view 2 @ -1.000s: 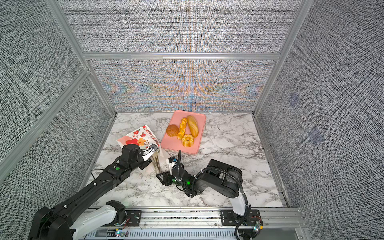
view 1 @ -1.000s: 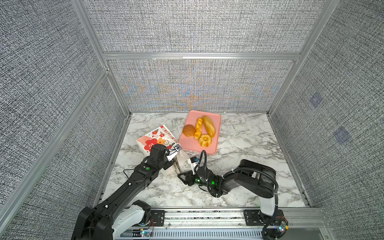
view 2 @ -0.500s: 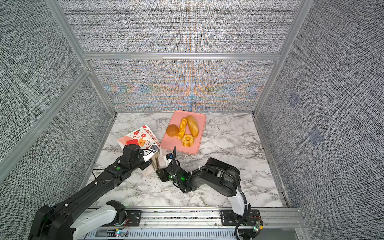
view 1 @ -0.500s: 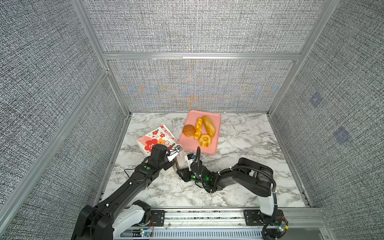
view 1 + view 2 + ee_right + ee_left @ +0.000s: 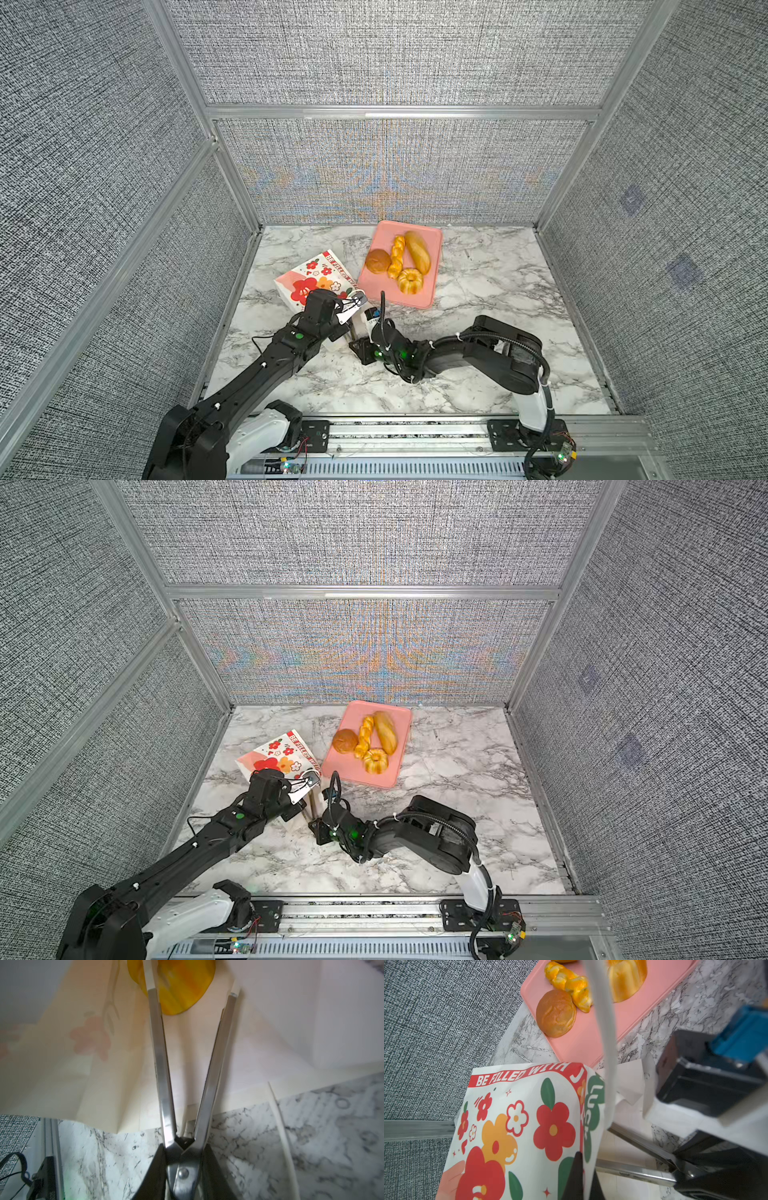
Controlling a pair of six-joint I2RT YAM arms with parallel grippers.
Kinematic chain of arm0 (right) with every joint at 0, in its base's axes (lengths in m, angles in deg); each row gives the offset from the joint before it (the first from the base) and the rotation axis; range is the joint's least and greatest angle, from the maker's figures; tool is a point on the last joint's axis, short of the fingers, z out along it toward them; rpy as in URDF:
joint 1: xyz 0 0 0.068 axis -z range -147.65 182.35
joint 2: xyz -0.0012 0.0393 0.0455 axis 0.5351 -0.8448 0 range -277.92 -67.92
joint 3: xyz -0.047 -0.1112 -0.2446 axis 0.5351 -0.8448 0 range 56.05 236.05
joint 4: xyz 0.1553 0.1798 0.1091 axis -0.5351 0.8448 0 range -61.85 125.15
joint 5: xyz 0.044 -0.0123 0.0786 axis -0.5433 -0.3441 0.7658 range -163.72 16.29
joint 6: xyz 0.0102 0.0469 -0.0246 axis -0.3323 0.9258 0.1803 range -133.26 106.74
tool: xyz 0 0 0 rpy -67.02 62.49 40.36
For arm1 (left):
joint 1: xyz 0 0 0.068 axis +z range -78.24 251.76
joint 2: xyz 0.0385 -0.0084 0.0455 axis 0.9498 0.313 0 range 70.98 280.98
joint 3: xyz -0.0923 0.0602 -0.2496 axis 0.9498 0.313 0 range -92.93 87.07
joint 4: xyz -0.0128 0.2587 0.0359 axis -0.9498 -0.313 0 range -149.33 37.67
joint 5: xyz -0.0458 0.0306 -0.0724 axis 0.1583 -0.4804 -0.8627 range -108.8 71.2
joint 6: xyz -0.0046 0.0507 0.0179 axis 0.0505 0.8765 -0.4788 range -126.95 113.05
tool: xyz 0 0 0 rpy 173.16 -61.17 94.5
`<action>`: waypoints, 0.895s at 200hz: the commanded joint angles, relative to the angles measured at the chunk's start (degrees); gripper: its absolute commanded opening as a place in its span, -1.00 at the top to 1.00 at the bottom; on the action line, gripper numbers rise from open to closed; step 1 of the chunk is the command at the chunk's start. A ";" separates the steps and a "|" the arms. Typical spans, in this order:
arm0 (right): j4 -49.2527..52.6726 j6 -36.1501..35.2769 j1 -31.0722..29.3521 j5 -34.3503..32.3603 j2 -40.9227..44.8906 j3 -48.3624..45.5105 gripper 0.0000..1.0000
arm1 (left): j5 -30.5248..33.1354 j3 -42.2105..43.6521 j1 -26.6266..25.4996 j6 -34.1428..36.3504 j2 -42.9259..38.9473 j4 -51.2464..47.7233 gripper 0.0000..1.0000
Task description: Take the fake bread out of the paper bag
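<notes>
The paper bag (image 5: 316, 279) lies on its side left of centre, its flowered face up (image 5: 519, 1126). My left gripper (image 5: 582, 1167) is shut on the bag's rim and holds the mouth up. My right gripper (image 5: 184, 1151) is shut on metal tongs (image 5: 164, 1064), whose two arms reach into the mouth, still spread apart. Deep inside the bag lies a glossy yellow piece of fake bread (image 5: 180, 985), with one tong arm against it. More fake bread lies outside: a round bun (image 5: 377, 261), a twisted stick (image 5: 397, 255), a long loaf (image 5: 417, 251) and a ring cake (image 5: 410, 281).
The four pastries rest on a flat pink tray (image 5: 415, 300) behind the bag's mouth. Grey fabric walls close in the marble table (image 5: 478, 270) at the back and both sides. The two arms meet close together at the bag's mouth.
My right arm has pushed leftward, taking the tongs deeper into the bag's mouth, and its fingers have squeezed in on the tongs. The left gripper has kept its hold on the rim.
</notes>
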 commanded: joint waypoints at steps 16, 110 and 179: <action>6.94 -6.40 -0.13 -3.89 0.06 4.19 0.65 | -1.55 0.16 -0.67 -0.10 -0.15 1.35 1.00; 12.68 -9.89 -0.97 -10.83 0.94 4.74 0.58 | -1.26 2.03 -1.19 -0.98 -1.82 1.86 1.00; 21.61 -14.49 -1.01 -13.23 1.53 8.15 0.62 | -1.15 1.50 -1.55 -0.98 -0.79 2.47 1.00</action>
